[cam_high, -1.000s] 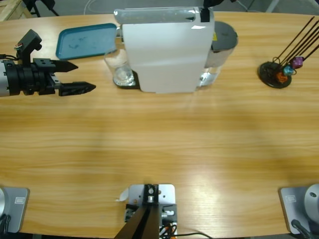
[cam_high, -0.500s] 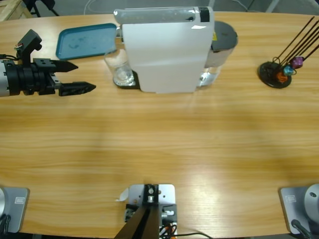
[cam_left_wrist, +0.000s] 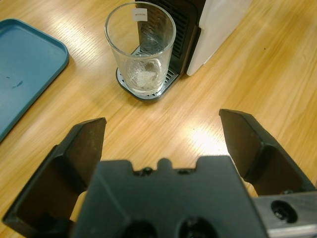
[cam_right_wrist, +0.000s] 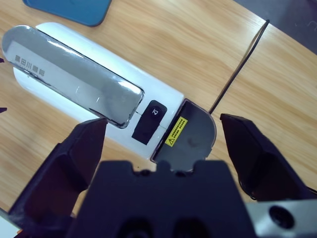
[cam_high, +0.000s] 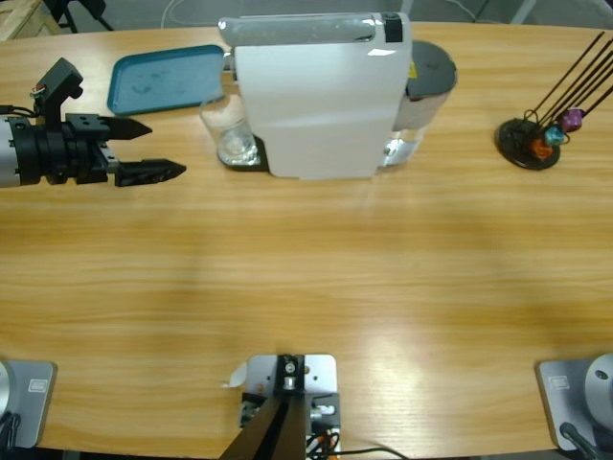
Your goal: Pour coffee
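The left gripper (cam_high: pixel 165 149) hangs released, its two jaws spread wide and holding nothing, with one clear glass (cam_left_wrist: pixel 140 48) straight ahead of its tips on the drip grate (cam_left_wrist: pixel 157 90) of the single white coffee machine (cam_high: pixel 316 96); no brown coffee can be made out in the glass, only a pale clear bottom. Off to one side of that claw lies one teal tray (cam_high: pixel 166 79), bare but for small marks. The right gripper (cam_right_wrist: pixel 163 134), likewise spread and gripping nothing, looks down on the machine's chrome lid (cam_right_wrist: pixel 69 74), black button (cam_right_wrist: pixel 148 121) and grey water tank (cam_right_wrist: pixel 190 139), while far across the table (cam_high: pixel 306 278) one black capsule stand (cam_high: pixel 532 144) holds three capsules: orange, teal and purple.
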Controlling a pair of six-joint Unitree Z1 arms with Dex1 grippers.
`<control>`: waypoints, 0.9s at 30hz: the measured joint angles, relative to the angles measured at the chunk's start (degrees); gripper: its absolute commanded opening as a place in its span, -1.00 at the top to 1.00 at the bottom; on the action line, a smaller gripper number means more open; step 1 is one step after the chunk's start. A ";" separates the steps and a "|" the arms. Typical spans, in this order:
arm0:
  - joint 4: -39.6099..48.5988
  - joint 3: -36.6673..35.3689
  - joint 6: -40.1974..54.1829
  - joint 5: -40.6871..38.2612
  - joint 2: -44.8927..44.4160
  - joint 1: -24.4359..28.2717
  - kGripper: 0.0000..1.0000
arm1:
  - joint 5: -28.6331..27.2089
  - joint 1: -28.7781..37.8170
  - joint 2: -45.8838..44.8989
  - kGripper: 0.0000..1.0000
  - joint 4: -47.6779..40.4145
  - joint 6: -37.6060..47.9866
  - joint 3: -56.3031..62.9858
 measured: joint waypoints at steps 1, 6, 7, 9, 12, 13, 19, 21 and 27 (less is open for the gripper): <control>0.00 -0.01 0.00 0.05 0.00 0.00 -1.00 | 0.00 0.00 0.00 -1.00 0.09 0.00 0.00; 0.00 -0.23 0.00 0.06 0.00 0.00 -1.00 | 0.00 0.00 0.00 -1.00 0.76 0.02 -0.02; 0.00 -0.36 0.00 0.06 0.00 0.00 -1.00 | 0.00 0.00 0.00 -1.00 1.03 0.03 -0.02; 0.00 -0.54 0.00 0.06 0.00 0.00 -1.00 | 0.00 0.00 0.00 -1.00 1.63 0.13 -0.02; 0.00 -0.70 0.00 0.20 -0.01 0.00 -1.00 | 0.00 0.00 -0.41 -1.00 2.24 0.25 0.00; 0.00 -0.71 0.00 0.51 -0.03 0.00 -1.00 | -0.05 0.00 -1.21 -1.00 2.08 0.25 0.30; 0.00 -0.70 0.00 1.22 -0.20 -0.31 -1.00 | -0.66 0.10 -12.52 -1.00 -3.27 0.23 10.46; 0.00 -0.71 0.00 1.22 -0.30 -0.60 -1.00 | -0.66 0.52 -16.95 -1.00 -5.01 0.86 16.03; 0.00 -0.74 0.00 1.26 -0.42 -0.95 -1.00 | 3.21 2.60 -29.83 -1.00 -12.05 1.92 36.11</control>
